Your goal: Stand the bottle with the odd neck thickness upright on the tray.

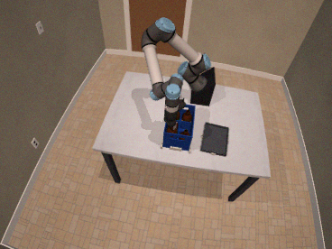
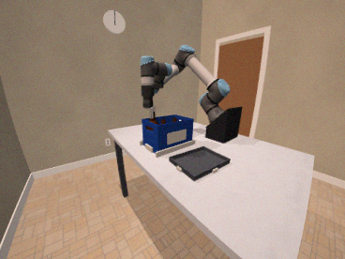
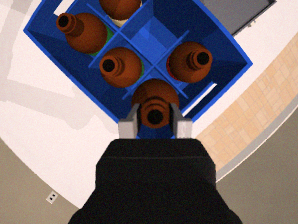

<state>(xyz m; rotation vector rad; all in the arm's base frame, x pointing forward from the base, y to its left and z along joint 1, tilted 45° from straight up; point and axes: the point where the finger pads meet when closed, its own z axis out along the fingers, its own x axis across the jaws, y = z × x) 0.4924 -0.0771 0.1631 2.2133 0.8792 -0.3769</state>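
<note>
Wrist view: my jaws (image 1: 172,128) (image 2: 153,112) grip a bottle (image 3: 155,102) by its neck. I should lift straight up, slowly, keeping the crate (image 1: 176,145) (image 2: 155,140) (image 3: 75,62) level.

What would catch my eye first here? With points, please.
Probably the big jointed arm (image 1: 153,65) (image 2: 199,70), arching over the white table. Below its gripper (image 1: 171,127) (image 2: 152,114) (image 3: 155,112) stands a bright blue crate (image 1: 177,145) (image 2: 159,139) (image 3: 107,103) holding brown bottles, one between the fingers. Beside the crate lies a dark, shallow tray (image 1: 215,139) (image 2: 200,161) (image 3: 240,12).

1 round clock (image 2: 114,22) hangs on the wall and 1 brown door (image 1: 158,24) (image 2: 238,83) stands shut.
</note>
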